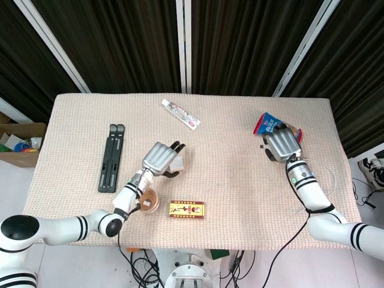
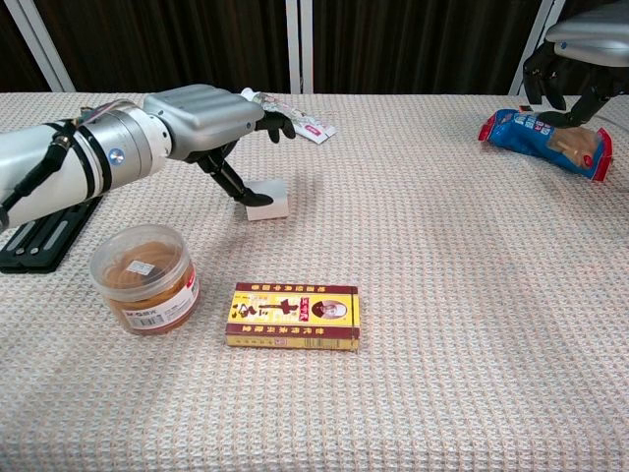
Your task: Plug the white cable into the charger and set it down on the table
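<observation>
A: What is the biggest thing in view?

B: A table (image 1: 240, 180) under a beige woven cloth, with dark curtains behind it. I'll place everything else from the white charger (image 2: 270, 200), a small block sitting left of the table's middle.

A: Where are the 2 robot hands?

B: The left hand (image 1: 161, 158) hovers right over the charger. In the chest view, dark fingertips (image 2: 257, 198) touch its left face, and I can't tell whether they grip it or merely rest against it. The right hand (image 1: 283, 144) is far to the right of the charger, fingers curved down over a blue snack bag (image 2: 546, 140). Whether it holds the bag, I can't tell.

A: And the white cable?

B: A thin white cable (image 1: 332, 174) loops at the table's right edge, well apart from the charger.

A: What else?

B: A black folding stand (image 1: 111, 157) lies left of the charger. A clear round tub (image 2: 145, 279) stands in front of it to the left, a yellow and red box (image 2: 295, 316) directly in front, and a white tube (image 1: 180, 114) lies behind it.
</observation>
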### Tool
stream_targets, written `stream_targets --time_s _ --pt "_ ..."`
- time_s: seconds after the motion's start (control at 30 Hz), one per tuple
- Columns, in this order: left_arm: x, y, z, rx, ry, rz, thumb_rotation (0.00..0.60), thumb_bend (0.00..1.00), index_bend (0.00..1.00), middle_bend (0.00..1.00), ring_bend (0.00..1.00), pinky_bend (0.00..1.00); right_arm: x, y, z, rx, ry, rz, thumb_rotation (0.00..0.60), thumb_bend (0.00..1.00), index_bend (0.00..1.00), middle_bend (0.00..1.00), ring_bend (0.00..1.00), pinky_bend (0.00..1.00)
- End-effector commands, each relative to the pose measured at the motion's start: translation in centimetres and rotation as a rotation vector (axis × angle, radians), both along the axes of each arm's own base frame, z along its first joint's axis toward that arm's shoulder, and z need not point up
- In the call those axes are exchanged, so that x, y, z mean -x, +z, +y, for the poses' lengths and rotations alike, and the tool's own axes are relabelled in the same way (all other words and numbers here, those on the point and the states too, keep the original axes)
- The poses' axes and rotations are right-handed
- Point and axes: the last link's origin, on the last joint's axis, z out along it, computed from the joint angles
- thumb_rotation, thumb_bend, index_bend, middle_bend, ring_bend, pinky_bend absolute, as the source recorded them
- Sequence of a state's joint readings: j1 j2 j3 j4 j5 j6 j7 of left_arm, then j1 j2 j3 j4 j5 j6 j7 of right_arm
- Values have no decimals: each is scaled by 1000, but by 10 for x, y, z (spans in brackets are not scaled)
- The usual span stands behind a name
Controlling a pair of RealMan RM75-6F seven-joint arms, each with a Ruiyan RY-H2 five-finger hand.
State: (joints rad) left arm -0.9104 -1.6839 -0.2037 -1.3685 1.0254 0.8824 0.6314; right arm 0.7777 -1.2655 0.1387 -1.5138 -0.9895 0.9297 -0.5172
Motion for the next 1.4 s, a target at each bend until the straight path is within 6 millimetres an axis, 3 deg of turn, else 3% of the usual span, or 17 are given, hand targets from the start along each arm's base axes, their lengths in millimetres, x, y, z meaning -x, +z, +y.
stream_targets --time_s 0.03,0.3,0.6,0.8,1.03,1.4 --pt "3 -6 1 6 11 14 420 165 141 175 705 1000 0 0 0 0 -1 -1 600 1000 559 590 313 291" --pt "13 -18 9 -6 38 33 470 165 145 175 706 1000 1 -2 0 -2 -6 -5 600 1000 559 588 313 290" --pt "17 -17 20 12 97 -29 539 166 195 201 715 1000 2 0 0 6 -11 -8 600 1000 559 588 314 290" --pt "13 -16 16 59 76 -61 543 187 268 253 720 1000 4 -1 0 4 -16 -9 600 1000 561 587 315 290" --pt "12 -17 19 97 96 -65 545 255 279 260 721 1000 6 0 0 7 -21 -14 600 1000 564 588 316 290" --pt "15 -15 24 104 125 -87 545 256 311 286 721 1000 8 0 0 9 -26 -17 600 1000 568 588 319 290"
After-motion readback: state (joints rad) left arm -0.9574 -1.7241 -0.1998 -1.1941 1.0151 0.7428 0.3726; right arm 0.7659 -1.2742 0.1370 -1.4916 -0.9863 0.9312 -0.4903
